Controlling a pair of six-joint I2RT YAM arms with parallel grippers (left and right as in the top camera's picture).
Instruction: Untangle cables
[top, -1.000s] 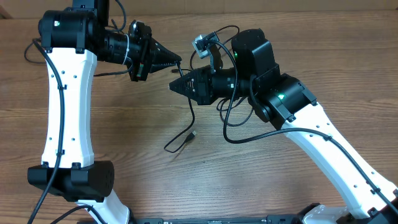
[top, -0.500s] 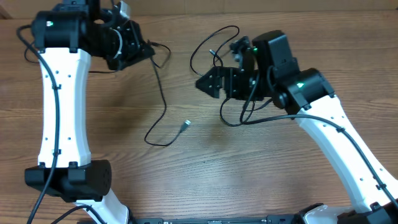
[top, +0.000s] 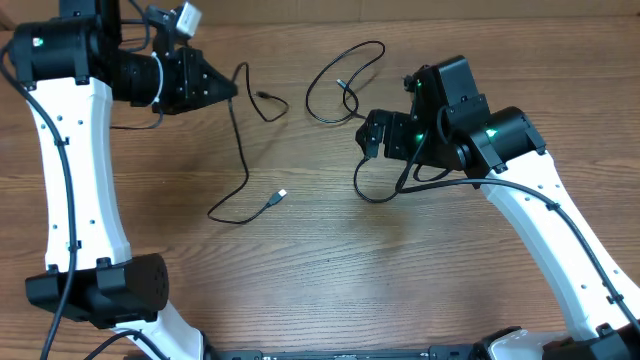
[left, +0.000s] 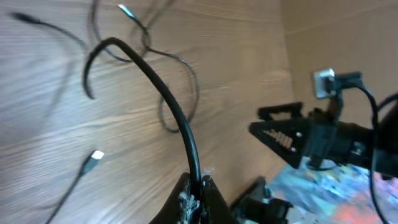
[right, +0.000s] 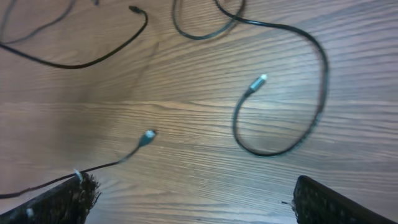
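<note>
My left gripper (top: 226, 90) is at the far left, shut on a thin black cable (top: 243, 160). That cable hangs down to the table and ends in a silver plug (top: 280, 197). In the left wrist view the cable (left: 163, 93) rises straight out of my closed gripper (left: 198, 188). A second cable (top: 380, 44) lies apart as a loose loop at the far middle. My right gripper (top: 372, 135) hovers just right of it, open and empty. In the right wrist view the gripper (right: 196, 205) has bare wood between its fingers, with the looped cable (right: 314, 112) beyond.
The right arm's own thicker black wire (top: 366, 192) hangs above the table. A thin strand with a plug (right: 148, 135) passes close by the right gripper's left fingertip (right: 78, 190). The brown wall edge runs along the far side.
My right gripper opened, let go of the cable and drew back to the right. My left gripper pulled its cable up and to the left, so the two cables now lie apart.
</note>
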